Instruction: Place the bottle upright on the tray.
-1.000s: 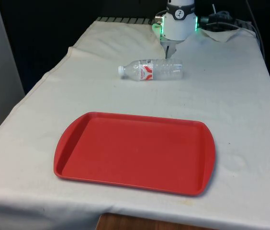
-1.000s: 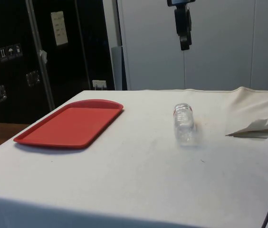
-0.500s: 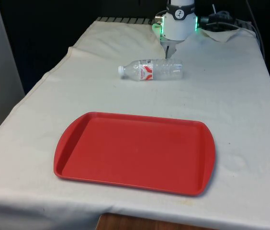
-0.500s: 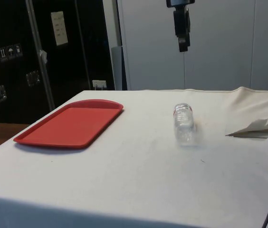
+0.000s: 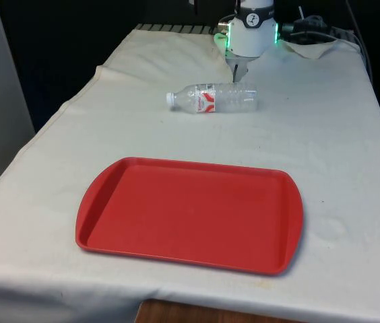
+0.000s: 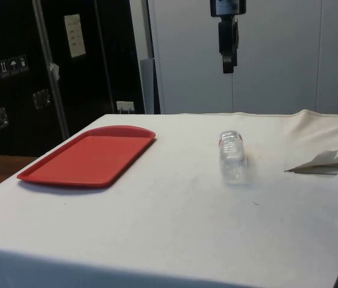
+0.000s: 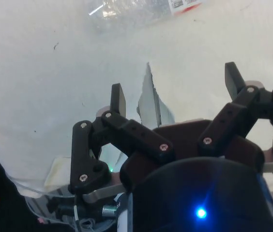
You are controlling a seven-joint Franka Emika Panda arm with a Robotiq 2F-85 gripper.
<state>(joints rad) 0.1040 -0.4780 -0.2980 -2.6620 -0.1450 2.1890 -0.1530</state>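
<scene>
One clear plastic water bottle (image 5: 211,98) with a white cap and a red-and-white label is seen lying on its side on the white-clothed surface (image 5: 338,148), well apart from the flat red plastic tray (image 5: 190,214), which carries nothing. The cap is turned towards the front view's left. The black two-finger gripper (image 7: 175,92) is held high above the bottle in the side view, and its fingers (image 7: 118,100) are spread wide with nothing between them. The bottle looks empty or nearly so, so it is judged light, thin-walled and easily crushed or rolled. A hold across the labelled middle of the body is judged best, with gentle pressure, so that it can be tipped upright onto its base.
</scene>
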